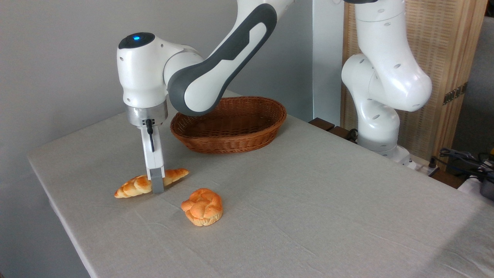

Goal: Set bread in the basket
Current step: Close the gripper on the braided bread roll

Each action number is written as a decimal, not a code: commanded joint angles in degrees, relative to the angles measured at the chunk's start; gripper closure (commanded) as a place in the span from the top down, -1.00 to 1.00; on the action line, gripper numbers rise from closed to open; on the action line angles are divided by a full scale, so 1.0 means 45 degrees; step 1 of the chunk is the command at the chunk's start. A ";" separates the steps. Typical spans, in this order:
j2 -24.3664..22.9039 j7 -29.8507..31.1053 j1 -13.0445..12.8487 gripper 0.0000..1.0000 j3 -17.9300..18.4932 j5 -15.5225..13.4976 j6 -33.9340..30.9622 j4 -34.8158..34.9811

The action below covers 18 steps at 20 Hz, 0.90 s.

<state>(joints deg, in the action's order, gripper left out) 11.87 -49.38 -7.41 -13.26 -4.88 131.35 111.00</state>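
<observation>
A golden-orange braided bread (135,185) with pale seams, a reddish-brown woven basket (231,131), an orange knotted bun (202,206) and a pale grey worktop (308,200) are seen.

No text, label, brand, number or sign is showing legibly anywhere in view.
</observation>
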 commanded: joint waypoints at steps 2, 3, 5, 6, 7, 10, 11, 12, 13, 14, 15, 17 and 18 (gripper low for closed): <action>0.0038 -0.0101 0.0144 -0.13 0.0017 -0.0146 0.0343 0.0020; 0.0018 -0.0042 0.0144 -0.13 0.0017 -0.0166 0.0343 0.0001; -0.0001 -0.0042 0.0144 -0.13 0.0017 -0.0302 0.0343 0.0000; -0.0001 -0.0042 0.0144 -0.13 0.0017 -0.0303 0.0343 0.0000; -0.0001 -0.0042 0.0144 -0.13 0.0017 -0.0303 0.0343 0.0000; -0.0001 -0.0022 0.0144 -0.13 0.0017 -0.0303 0.0324 0.0000; -0.0001 -0.0022 0.0144 -0.13 0.0017 -0.0303 0.0324 0.0000; -0.0001 -0.0022 0.0144 -0.13 0.0017 -0.0303 0.0324 0.0000; -0.0001 -0.0022 0.0144 -0.13 0.0017 -0.0303 0.0324 0.0000; -0.0021 -0.0003 0.0144 -0.13 0.0017 -0.0361 0.0324 -0.0019; -0.0059 0.0055 0.0144 -0.13 0.0036 -0.0613 0.0304 -0.0077; -0.0196 0.0114 0.0163 -0.13 0.0134 -0.1393 0.0285 -0.0156; -0.0255 0.0134 0.0183 -0.13 0.0154 -0.1648 0.0227 -0.0253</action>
<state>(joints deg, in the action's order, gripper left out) 11.63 -49.14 -7.06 -13.12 -8.42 131.47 110.54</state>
